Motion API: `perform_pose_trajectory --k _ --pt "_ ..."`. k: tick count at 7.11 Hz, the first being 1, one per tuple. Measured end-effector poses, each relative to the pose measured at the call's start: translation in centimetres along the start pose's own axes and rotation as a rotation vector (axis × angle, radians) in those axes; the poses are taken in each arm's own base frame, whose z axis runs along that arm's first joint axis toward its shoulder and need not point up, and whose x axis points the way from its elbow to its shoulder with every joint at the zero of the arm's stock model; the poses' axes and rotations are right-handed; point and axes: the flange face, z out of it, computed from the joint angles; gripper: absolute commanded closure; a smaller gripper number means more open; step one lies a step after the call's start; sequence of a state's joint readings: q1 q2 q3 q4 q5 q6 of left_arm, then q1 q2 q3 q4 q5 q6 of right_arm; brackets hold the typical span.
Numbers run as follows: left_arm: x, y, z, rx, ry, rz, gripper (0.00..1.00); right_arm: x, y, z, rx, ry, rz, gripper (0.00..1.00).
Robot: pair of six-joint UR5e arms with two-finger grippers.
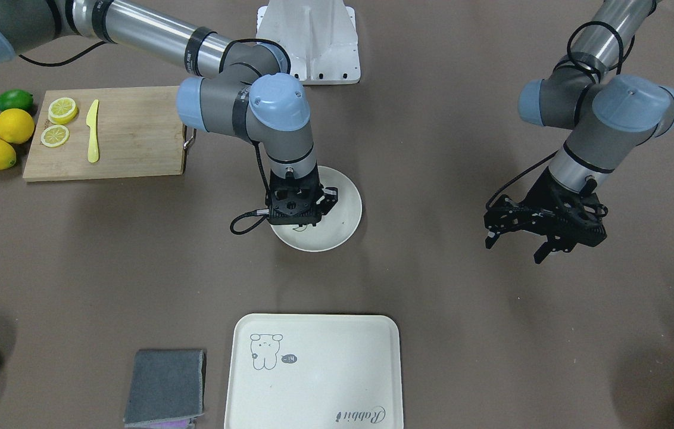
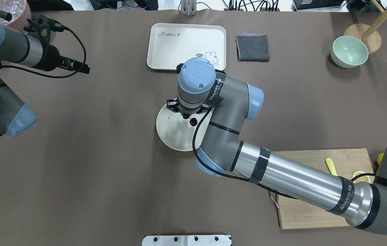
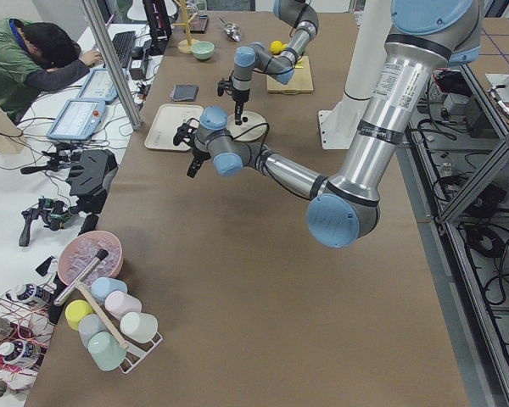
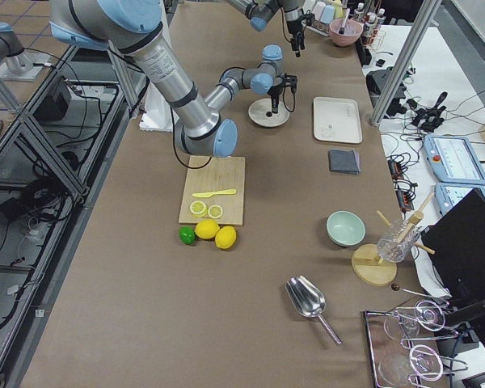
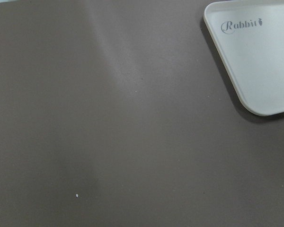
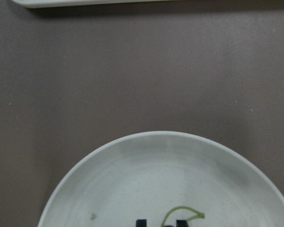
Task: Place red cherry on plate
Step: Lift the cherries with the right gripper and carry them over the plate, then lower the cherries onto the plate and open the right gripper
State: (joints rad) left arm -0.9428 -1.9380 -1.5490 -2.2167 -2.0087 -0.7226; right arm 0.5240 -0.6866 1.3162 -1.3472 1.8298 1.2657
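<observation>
Two claws in shot. R claw (image 6: 160, 223) sits low over the plate (image 2: 171, 138), tips close to the dish. We see its jaws drawn nearly together w/ only a narrow gap, pinched on the red cherry (image 2: 193, 121). Its green stem (image 6: 199, 215) curls out from betw. the tips, and the dark fruit shows right under the claw on its robot-facing side, over the plate's middle. We can't tell if the fruit touches the dish. L claw (image 1: 514, 250) hangs well off to the R claw's left, above the table (image 1: 432, 298), jaws spread wide, nothing in them. Beyond the R claw, away from the robot: cream tray (image 1: 325, 357) w/ a grey cloth (image 1: 164, 384) just beside it. Off to the R claw's right: wooden board (image 1: 134, 137) w/ lemon slices (image 1: 63, 111) & a yellow knife (image 1: 93, 131).
</observation>
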Motion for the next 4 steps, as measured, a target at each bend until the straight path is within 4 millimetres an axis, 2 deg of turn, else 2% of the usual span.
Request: perform_pose_trajectory --k 2,4 --pt "-0.31 -0.02 -0.11 0.0 -0.002 0.002 0.02 -0.51 1.08 0.48 -0.011 0.0 0.05 0.0" --pt "-0.45 0.16 -0.14 -0.002 -0.001 0.002 0.02 -0.59 1.18 -0.21 -0.013 -0.002 0.1 0.0"
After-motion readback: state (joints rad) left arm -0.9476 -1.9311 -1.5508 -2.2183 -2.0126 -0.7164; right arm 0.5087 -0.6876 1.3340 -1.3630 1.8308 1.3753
